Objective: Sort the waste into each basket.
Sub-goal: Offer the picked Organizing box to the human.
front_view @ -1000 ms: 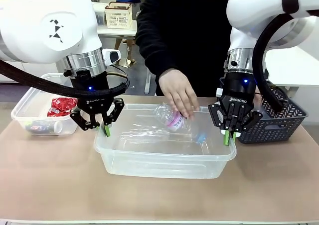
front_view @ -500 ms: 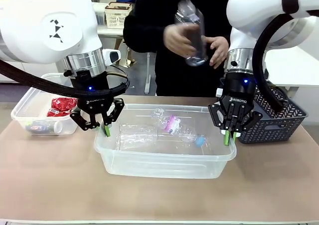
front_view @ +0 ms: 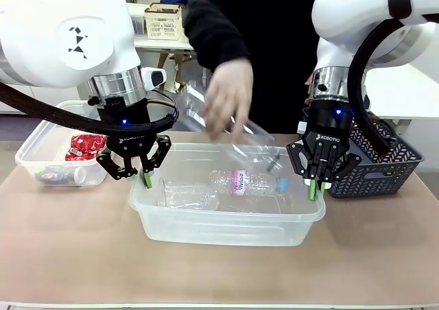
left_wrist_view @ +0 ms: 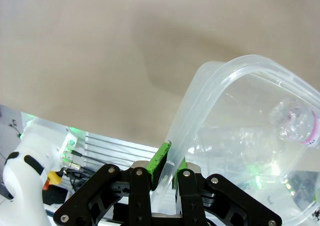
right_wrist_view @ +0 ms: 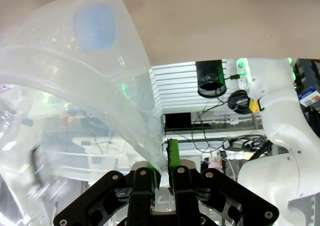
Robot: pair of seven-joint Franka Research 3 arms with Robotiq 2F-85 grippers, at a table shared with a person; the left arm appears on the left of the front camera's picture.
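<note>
Across the tan worktop (front_view: 68, 248), the big clear tub (front_view: 226, 217) sits mid-scene, each robot hand clamped on its rim: left hand (front_view: 145, 180), right hand (front_view: 314, 188). Bottles (front_view: 250, 182) lie inside; the red wrapper (front_view: 85, 145) sits in the far-left tub (front_view: 41, 149). Wrist views show pinched rim (left_wrist_view: 172, 158)
</note>
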